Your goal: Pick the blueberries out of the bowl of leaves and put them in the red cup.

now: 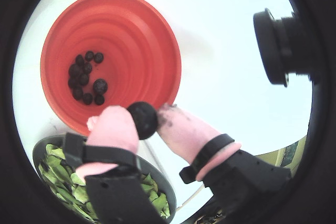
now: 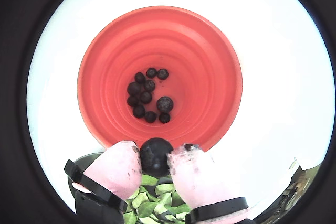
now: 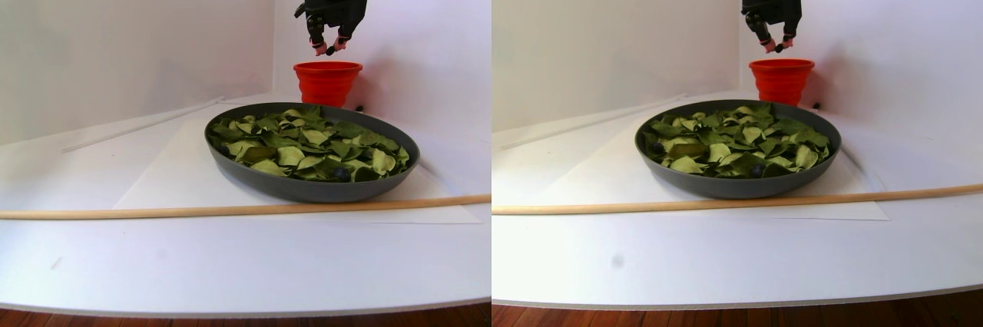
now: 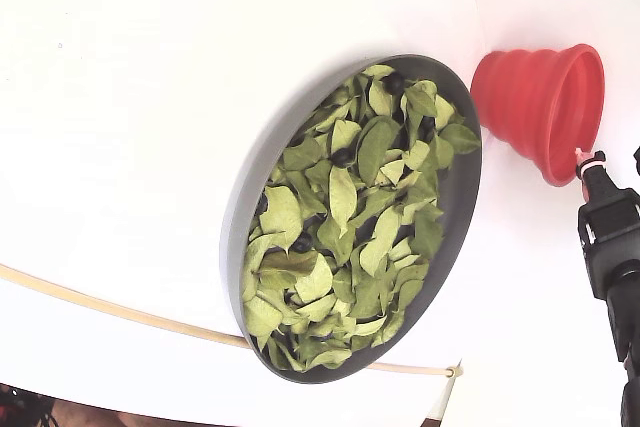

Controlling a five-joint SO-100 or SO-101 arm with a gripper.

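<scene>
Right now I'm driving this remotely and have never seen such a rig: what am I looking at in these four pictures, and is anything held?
It is one small robot arm with a two-finger gripper whose fingers wear pale pink pads. Two round fisheye pictures come from cameras riding on the wrist, looking down past the fingers. The wide picture is two near-identical side views; the last is a fixed camera looking down from above, and it lies on its side. On the white table sit a wide, shallow dark grey bowl full of small green leaves, a bright red ribbed cup and a thin wooden rod. The pads pinch one dark round blueberry over the cup's near rim; about ten berries already lie inside.
</scene>
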